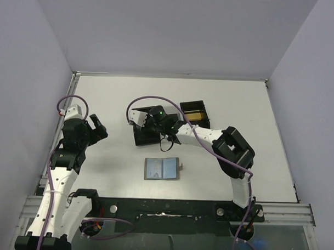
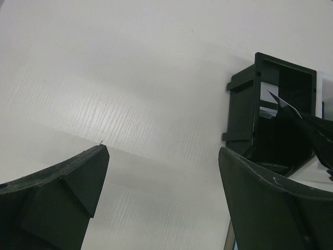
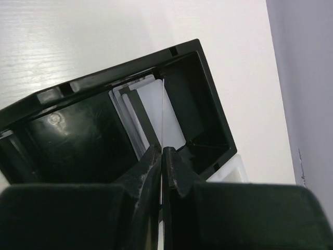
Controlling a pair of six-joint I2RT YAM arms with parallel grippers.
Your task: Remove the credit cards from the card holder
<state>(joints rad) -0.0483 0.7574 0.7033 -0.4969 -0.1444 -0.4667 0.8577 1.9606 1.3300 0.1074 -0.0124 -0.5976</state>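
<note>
Roughly midway through the job, as far as could be judged: the card holder [image 1: 161,168] lay spread open and flat on the white table [image 1: 239,105], near the arms' bases and between them, with neither gripper touching it. The right arm reached across to a black tray [image 3: 205,104] beyond the holder. Its wrist view showed the right gripper [image 3: 162,152] pinched tight on one thin card [image 3: 163,112], seen edge-on and upright, poised over a tray compartment that showed white inside. So at least one card was out of the holder but not yet released into the tray. The left gripper [image 2: 164,151] hung off to the left above the table, its fingers spread wide and holding nothing. From above, the holder's two blue-grey panels were too small to show whether more cards sat in their pockets. What remained could be only setting this card down, or drawing out others as well.
</note>
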